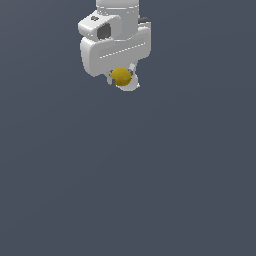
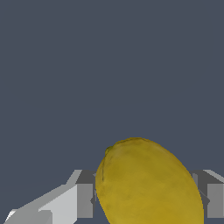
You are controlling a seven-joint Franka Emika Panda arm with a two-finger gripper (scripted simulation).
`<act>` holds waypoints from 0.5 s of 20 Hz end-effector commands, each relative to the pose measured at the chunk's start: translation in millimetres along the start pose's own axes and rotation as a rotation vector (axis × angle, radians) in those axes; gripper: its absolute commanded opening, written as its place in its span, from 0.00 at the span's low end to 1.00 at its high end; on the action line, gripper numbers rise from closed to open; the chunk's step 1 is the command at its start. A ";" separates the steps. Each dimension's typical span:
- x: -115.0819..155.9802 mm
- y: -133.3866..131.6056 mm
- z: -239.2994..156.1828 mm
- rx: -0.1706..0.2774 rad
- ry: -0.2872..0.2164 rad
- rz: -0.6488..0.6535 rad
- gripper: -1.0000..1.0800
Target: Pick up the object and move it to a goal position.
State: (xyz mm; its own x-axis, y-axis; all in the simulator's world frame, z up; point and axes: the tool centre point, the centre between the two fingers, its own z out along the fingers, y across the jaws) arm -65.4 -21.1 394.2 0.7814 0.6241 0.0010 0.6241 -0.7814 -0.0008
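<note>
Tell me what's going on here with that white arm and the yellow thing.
A white robot arm in a simulated scene is holding a small yellow ball, lumpy like a lemon. Its gripper has the jaws closed on either side of the ball, which the wrist view shows wedged between the two fingers. Around it there is only plain grey-blue background, and no goal marker shows, so how far it has to travel cannot be told.

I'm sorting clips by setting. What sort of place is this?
Most likely a bare simulated test scene, not a real room: a flat, featureless grey background, a smoothly rendered white hand, and a single yellow lemon-like ball between its fingers.
</note>
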 end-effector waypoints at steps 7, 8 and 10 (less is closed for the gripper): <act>-11.4 2.5 -71.4 0.000 -0.001 0.001 0.00; -12.2 2.8 -77.2 0.000 -0.001 0.001 0.00; -13.4 3.4 -87.1 0.000 -0.001 0.001 0.00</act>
State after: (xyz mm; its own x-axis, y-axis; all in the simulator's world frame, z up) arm -73.1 -31.2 472.8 0.7822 0.6230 0.0007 0.6230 -0.7822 -0.0001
